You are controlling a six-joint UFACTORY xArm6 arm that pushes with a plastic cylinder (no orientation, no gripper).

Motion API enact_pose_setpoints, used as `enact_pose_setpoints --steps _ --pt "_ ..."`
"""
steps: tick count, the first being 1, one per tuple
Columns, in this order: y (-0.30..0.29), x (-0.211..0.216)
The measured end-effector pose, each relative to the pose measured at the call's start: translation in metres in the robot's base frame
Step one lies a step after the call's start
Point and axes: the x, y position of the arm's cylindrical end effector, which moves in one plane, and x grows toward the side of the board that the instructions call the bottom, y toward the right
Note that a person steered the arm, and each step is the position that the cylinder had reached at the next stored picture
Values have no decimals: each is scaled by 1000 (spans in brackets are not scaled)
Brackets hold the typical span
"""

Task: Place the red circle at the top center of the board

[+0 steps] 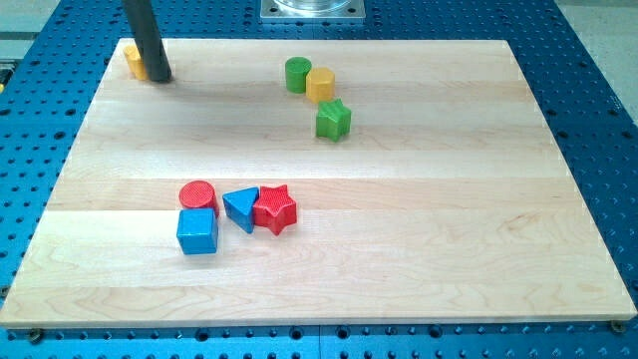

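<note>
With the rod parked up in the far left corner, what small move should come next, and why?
Probably bring my tip down the view to just below the red circle, on its left edge. It now sits at the top left beside a yellow block, far from the circle. The blue cube touches the circle from below, so entry is tight.

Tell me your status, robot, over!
My tip at board's top left, against a partly hidden yellow block. Red circle block lower left, touching blue cube. Green cylinder and yellow hexagon near top center.
</note>
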Motion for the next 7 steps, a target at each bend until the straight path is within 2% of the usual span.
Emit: enact_pose_setpoints --steps 2,3,5,6,7 --pt "13 203" --pt "14 255" --pt "117 240" --pt "122 202" --pt "132 208"
